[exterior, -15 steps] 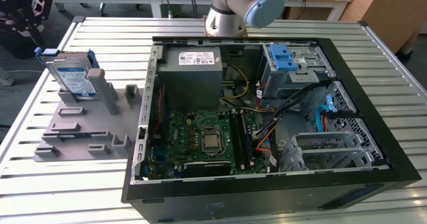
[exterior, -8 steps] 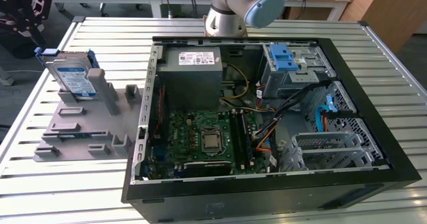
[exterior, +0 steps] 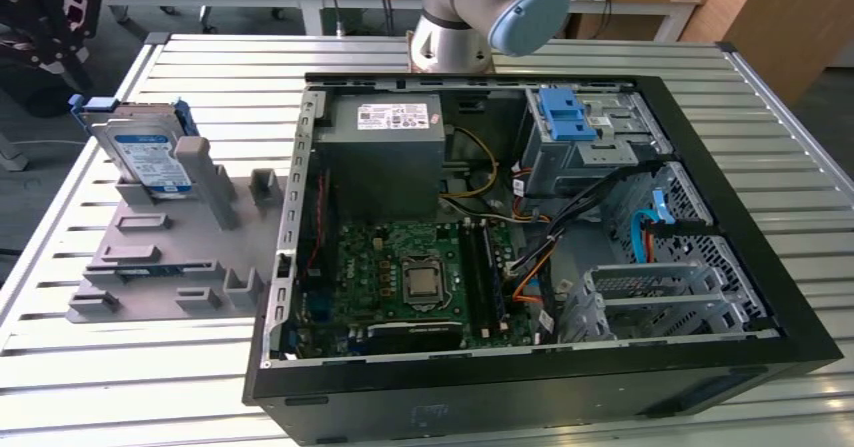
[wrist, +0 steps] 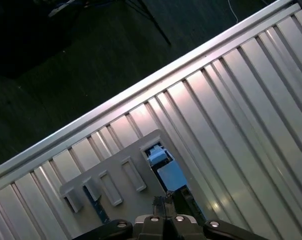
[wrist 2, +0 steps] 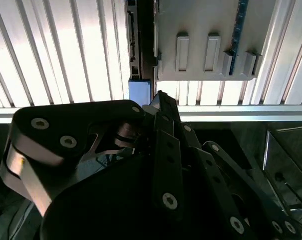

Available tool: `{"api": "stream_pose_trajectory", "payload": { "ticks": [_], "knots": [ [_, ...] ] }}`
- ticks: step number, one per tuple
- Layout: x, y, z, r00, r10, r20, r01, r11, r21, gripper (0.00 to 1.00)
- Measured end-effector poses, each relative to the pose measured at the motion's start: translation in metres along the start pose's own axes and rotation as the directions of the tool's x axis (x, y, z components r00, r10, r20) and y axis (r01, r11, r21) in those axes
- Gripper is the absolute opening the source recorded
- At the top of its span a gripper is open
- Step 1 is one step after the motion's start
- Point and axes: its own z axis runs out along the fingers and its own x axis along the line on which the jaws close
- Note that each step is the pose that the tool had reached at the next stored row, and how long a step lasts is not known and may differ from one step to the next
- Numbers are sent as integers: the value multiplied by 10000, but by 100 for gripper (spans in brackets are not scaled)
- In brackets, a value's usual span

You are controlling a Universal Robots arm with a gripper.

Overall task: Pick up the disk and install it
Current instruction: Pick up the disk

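Note:
The disk point(exterior: 144, 155), silver with a white-and-blue label and a blue frame, stands upright on edge in a slot of the grey fixture plate point(exterior: 174, 257) at the exterior view's left. My gripper point(exterior: 60, 37) hangs above and just beyond it, apart from it. In both wrist views the black fingers meet at their tips, gripper point(wrist 2: 159, 100) point(wrist: 168, 201) shut with nothing between them. The disk's blue top edge point(wrist: 169, 175) point(wrist 2: 140, 92) lies directly below the tips. The fixture plate point(wrist: 116, 180) point(wrist 2: 205, 30) lies past it.
An open black computer case point(exterior: 747, 267) lies on the slatted metal table point(exterior: 120, 387). Inside are a grey power supply box point(exterior: 387, 142), a motherboard point(exterior: 414, 277) and a grey drive cage with a blue latch point(exterior: 581, 127). The arm's base point(exterior: 461, 17) stands behind the case.

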Motion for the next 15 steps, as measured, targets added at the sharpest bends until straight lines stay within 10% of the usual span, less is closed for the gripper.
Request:
{"api": "stream_pose_trajectory", "payload": {
  "ticks": [8,15],
  "knots": [
    [0,-1,13,9931,-1169,75,1168,9931,80,11],
    [0,-2,33,9704,-2414,33,2413,9704,70,11]
  ]
}}
